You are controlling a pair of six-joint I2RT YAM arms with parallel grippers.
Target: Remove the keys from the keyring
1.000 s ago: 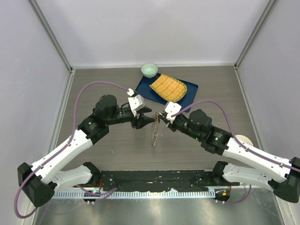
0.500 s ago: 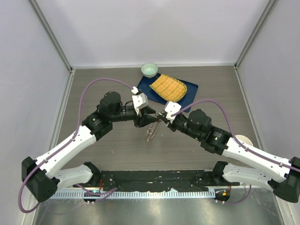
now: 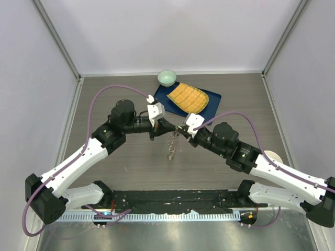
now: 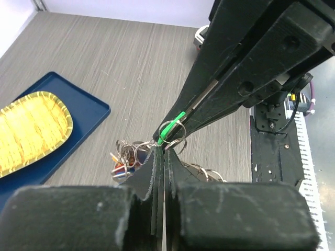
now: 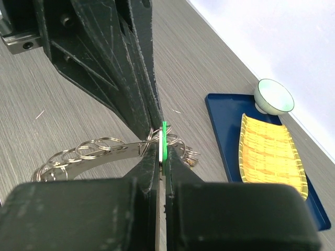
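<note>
Grey wood-grain table (image 3: 120, 162) stretches wide around the two grippers, which meet tip to tip over its middle, with the walls well apart from them. A blue tray (image 3: 213, 103) and a bowl (image 3: 167, 78) lie beyond the tips, not touching them. The left gripper (image 3: 166, 127) is pressed together on the keyring (image 3: 171, 145), which hangs below both. The right gripper (image 3: 181, 130) pinches a green key (image 5: 163, 137). Only the wrist views show that green head. The left wrist view alone shows keys (image 4: 124, 159) bunched left of its tips.
</note>
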